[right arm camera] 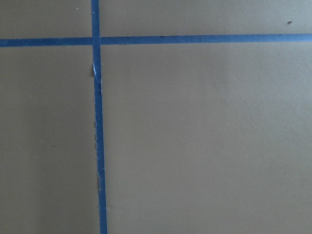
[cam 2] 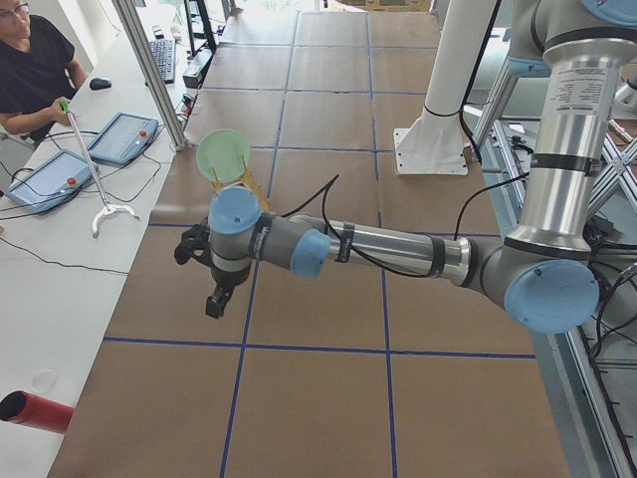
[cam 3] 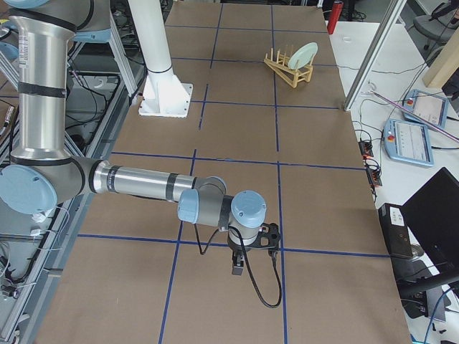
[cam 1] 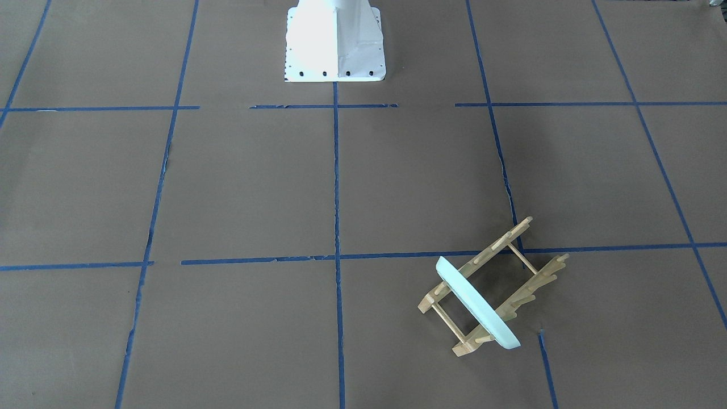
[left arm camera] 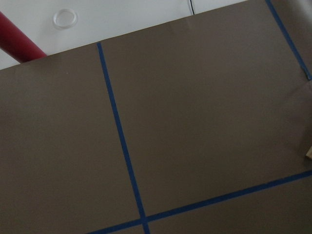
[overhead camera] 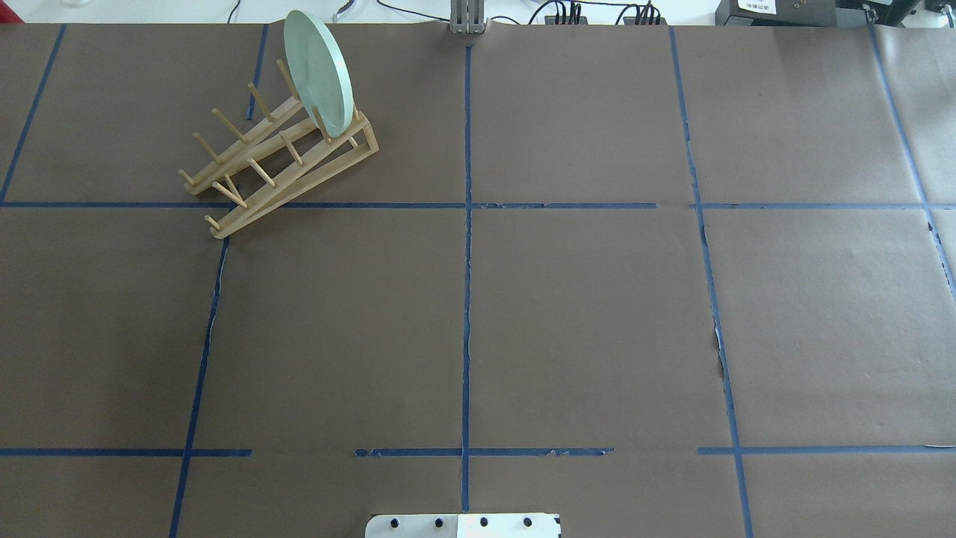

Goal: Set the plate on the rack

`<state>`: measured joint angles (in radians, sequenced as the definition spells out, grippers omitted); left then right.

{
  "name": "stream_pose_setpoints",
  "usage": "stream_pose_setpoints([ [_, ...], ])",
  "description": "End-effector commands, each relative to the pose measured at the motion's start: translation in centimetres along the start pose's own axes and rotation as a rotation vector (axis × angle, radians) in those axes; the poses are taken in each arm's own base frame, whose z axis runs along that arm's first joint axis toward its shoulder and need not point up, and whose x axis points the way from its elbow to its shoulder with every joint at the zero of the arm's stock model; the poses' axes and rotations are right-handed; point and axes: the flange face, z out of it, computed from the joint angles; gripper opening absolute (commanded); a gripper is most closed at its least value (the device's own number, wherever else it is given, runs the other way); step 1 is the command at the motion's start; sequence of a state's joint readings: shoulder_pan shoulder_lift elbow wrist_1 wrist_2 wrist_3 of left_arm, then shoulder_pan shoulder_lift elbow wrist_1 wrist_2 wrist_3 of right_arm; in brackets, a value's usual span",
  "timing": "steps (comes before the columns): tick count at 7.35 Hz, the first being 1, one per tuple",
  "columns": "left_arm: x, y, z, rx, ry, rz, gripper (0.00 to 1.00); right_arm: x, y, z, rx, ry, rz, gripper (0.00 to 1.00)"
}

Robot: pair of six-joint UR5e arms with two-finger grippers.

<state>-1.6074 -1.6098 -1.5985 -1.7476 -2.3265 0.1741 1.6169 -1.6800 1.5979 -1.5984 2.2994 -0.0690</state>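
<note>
The pale mint-green plate stands on edge between the pegs at one end of the small wooden rack. In the overhead view the plate and rack sit at the far left of the table. No gripper touches them. My left gripper hangs above the table, on the near side of the rack in the left side view. My right gripper hangs over the table's other end, far from the plate. I cannot tell whether either gripper is open or shut.
The white robot base stands at the table's edge. Blue tape lines grid the brown table. A red cylinder lies on the white side bench. An operator sits there with tablets and a grabber tool.
</note>
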Motion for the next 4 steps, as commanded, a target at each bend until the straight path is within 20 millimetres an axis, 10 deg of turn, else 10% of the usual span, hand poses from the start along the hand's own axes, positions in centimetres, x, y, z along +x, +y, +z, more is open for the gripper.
stream_pose_setpoints([
  [1, -4.0, 9.8, 1.6, -0.139, 0.037, -0.063, 1.00, 0.0, 0.0, 0.0, -0.001, 0.000, 0.000, 1.00],
  [4, -3.2, 10.4, 0.3, -0.195, 0.071, -0.159, 1.00, 0.0, 0.0, -0.1, 0.002, 0.000, 0.001, 1.00],
])
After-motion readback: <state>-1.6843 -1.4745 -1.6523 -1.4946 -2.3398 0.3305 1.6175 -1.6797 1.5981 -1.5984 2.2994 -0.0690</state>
